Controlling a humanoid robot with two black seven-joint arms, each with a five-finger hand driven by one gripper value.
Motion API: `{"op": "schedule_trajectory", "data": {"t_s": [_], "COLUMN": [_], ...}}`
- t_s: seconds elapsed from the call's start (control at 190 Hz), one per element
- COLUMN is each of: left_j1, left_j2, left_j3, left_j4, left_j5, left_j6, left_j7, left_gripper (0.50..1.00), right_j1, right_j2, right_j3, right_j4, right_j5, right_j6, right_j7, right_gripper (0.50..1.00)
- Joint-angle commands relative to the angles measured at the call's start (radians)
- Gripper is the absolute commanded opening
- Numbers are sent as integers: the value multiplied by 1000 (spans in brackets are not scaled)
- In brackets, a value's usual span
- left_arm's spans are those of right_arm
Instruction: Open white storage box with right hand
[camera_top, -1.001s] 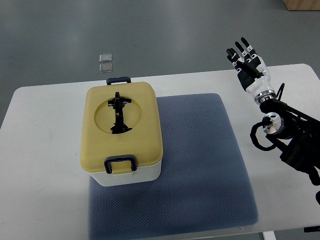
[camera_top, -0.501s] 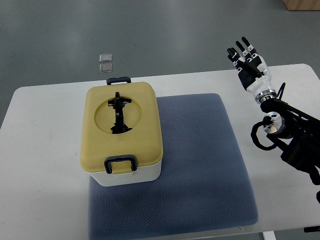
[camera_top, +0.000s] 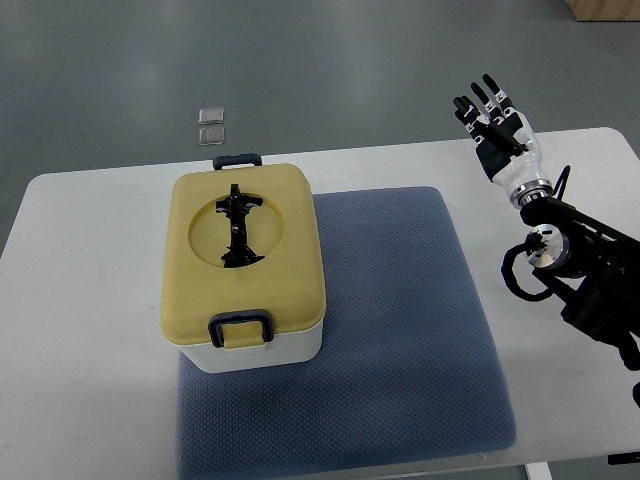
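Right hand (camera_top: 497, 125) hangs spread and empty, far right of the box (camera_top: 246, 268); should cross left to the near latch (camera_top: 240, 327), apparently fastened.

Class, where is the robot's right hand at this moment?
In the top view the right hand is raised at the upper right, fingers spread and empty, over the white table's far edge, beyond the blue mat and well clear of the storage box.
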Motion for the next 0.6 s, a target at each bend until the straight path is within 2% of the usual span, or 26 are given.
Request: {"op": "schedule_trajectory", "data": {"t_s": [0.0, 0.269, 0.595], "left_j1": [0, 0, 0], "left_j2": [0, 0, 0], "left_j3": [0, 0, 0], "left_j4": [0, 0, 0], "left_j5": [0, 0, 0], "left_j6": [0, 0, 0], "left_j7": [0, 0, 0], "left_gripper": [1000, 1000, 1000], "right_j1": [6, 44, 184], "right_j2": [-9, -64, -81], "right_j3": [-7, -30, -79], "right_j4": [0, 9, 20], "right_j5": [-2, -29, -353], "right_j6": [2, 9, 2], "right_j7": [-2, -2, -2], "right_gripper": [928, 928, 928]}}
